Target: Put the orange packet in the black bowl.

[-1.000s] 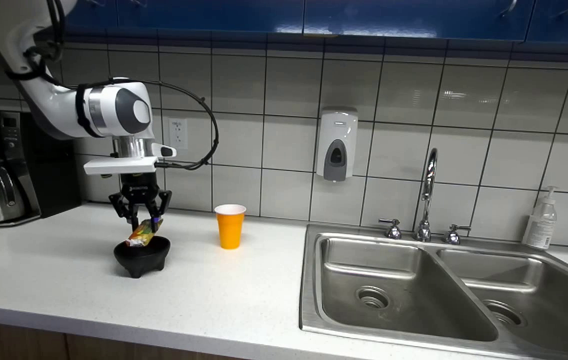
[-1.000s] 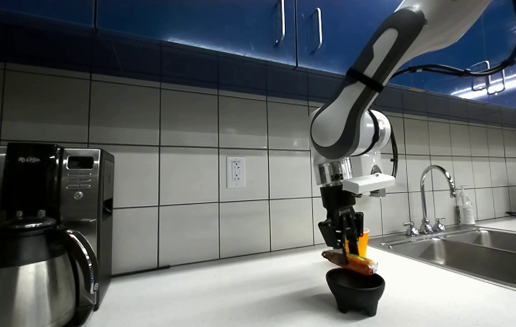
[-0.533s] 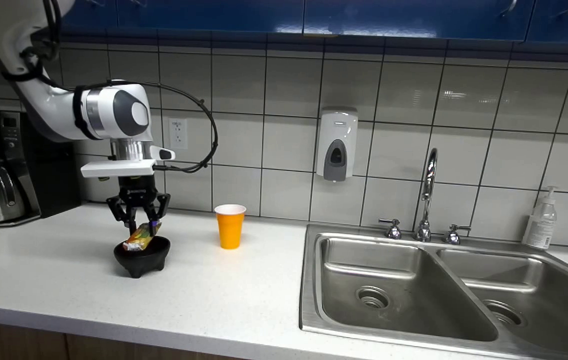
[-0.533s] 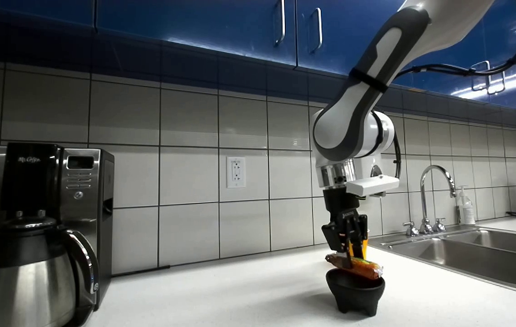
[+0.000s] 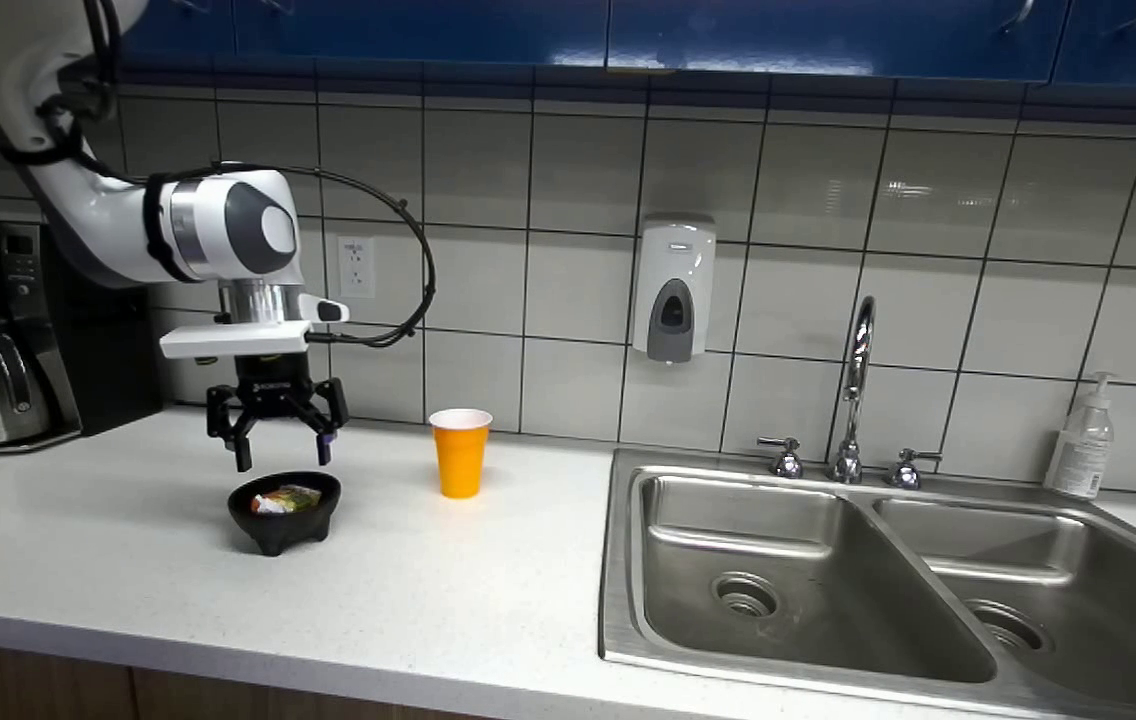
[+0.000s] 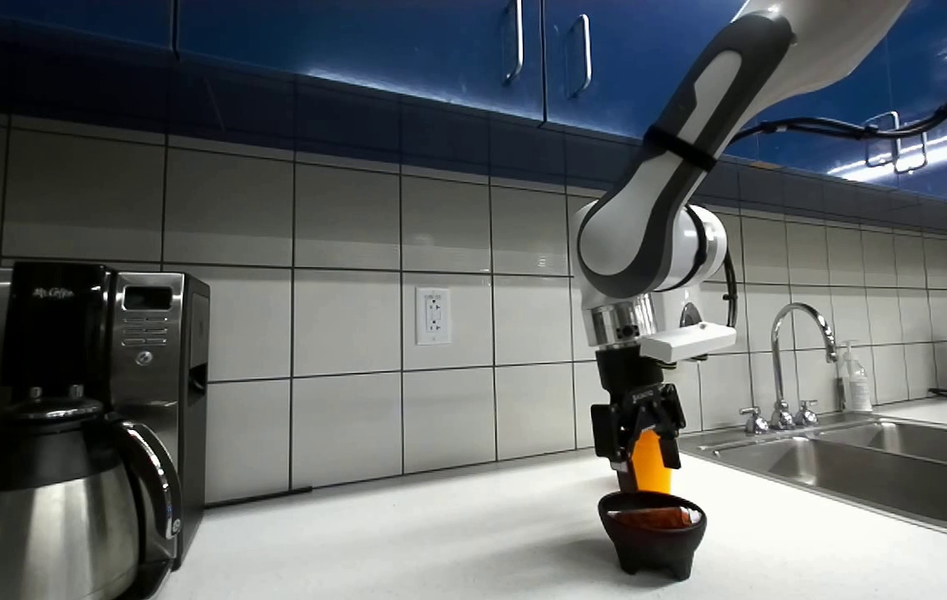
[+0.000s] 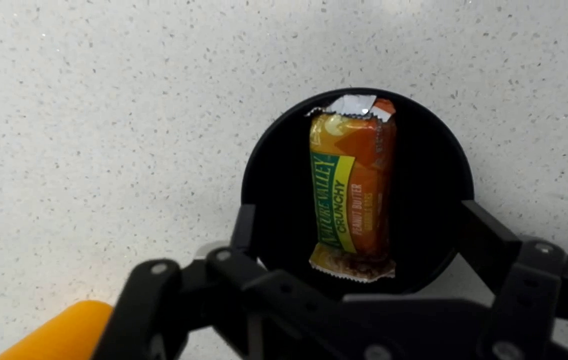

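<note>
Standing on bench, wht., speckled: 1 black bowl, rnd., w/ short ft. Contents: 1 orange packet, label up in wrist view, both ends w/in rim; mkd. "Nature Valley Crunchy, Peanut Butter." Dir. above: tool, blk., jaws spread well apart, tips astride bowl in wrist view; contact w/ rim, can't tell. Carried on robot arm, wht./gray. Farther back: 1 orange cup, upright, wht. lining, apart fr. bowl. Rt. of cup in an exterior view: sink, stnls., 2 basins. Opp. side: coffee maker, blk./silver, w/ steel carafe. Behind sink: tap, chrome, 2-handle; pump bottle, by back corner. On tile wall, dk. grout: dispenser, wht./gray; outlet, wht. Above: cupboards, blue.
</note>
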You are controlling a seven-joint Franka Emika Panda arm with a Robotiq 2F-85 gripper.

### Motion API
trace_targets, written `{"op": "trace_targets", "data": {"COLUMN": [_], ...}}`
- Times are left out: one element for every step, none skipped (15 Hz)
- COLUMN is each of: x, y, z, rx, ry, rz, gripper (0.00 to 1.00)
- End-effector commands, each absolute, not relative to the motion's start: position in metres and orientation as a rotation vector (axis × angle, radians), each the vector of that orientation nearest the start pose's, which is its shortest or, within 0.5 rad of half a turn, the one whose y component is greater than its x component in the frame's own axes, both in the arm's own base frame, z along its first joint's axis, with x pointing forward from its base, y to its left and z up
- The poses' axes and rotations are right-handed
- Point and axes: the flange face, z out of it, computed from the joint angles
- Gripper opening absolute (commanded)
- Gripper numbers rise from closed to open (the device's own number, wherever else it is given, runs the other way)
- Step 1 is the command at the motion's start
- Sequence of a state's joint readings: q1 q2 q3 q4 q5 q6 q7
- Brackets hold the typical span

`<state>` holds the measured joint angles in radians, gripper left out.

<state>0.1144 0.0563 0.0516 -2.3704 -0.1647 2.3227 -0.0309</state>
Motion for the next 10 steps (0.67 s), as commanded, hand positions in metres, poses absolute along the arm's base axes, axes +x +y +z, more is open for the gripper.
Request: {"op": "trace_targets", "data": {"x": [0.474,0.471,0.466,0.461,0.456,0.449,0.443,0.435,0.427,0.418], "y": [0.073,0.073,0.072,0.072,0.071,0.069,0.068,0.066,0.064,0.061], "z": [0.301,0.304,0.307,0.311,0.314,0.316,0.317,0.317,0.317,0.316], "rx": [-3.213,-3.210,-3.210,-3.210,-3.210,-3.209,-3.205,-3.203,-3.197,-3.193], "ry": [-0.552,-0.552,-0.549,-0.544,-0.540,-0.536,-0.532,-0.523,-0.522,-0.516], "rz": [0.119,0.106,0.091,0.076,0.058,0.039,0.028,0.016,0.008,-0.004], "gripper": [1.00,1.00,1.00,1.00,1.00,1.00,1.00,1.00,1.00,1.00]}}
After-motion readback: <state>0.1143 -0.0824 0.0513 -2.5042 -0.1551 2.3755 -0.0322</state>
